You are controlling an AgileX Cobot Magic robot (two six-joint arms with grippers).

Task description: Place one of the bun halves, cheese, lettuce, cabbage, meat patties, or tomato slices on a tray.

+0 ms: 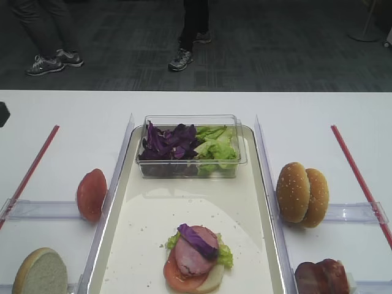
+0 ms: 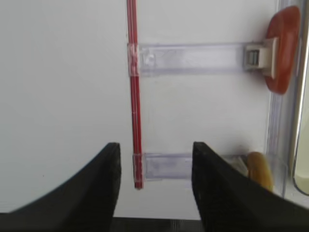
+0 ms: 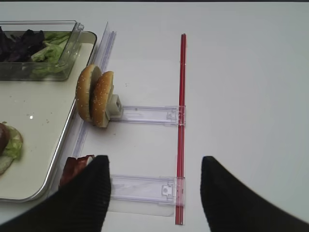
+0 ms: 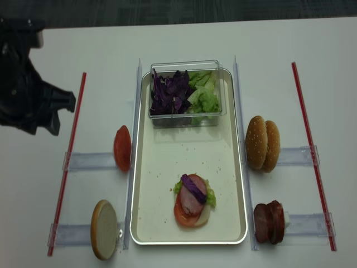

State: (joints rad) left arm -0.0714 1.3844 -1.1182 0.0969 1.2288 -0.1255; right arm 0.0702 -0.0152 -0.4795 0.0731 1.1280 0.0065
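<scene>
On the cream tray (image 1: 184,208) sits a stack: a purple cabbage (image 1: 199,236) shred on a pink meat round (image 1: 190,258), over lettuce (image 1: 225,254) and a tomato slice (image 1: 176,278). An upright tomato slice (image 1: 92,195) and a pale bun half (image 1: 40,272) stand left of the tray. Sesame bun halves (image 1: 301,193) and dark meat patties (image 1: 321,277) stand to its right. My left gripper (image 2: 155,144) hangs open and empty beside the left red strip's far end. My right gripper (image 3: 154,158) is open and empty. Cheese is out of view.
A clear plastic box (image 1: 191,117) of cabbage and lettuce sits at the tray's far end. Red strips (image 1: 355,171) (image 1: 30,168) run along both sides, and clear holder rails (image 3: 145,115) cross the table. People's feet (image 1: 180,59) stand beyond the far edge.
</scene>
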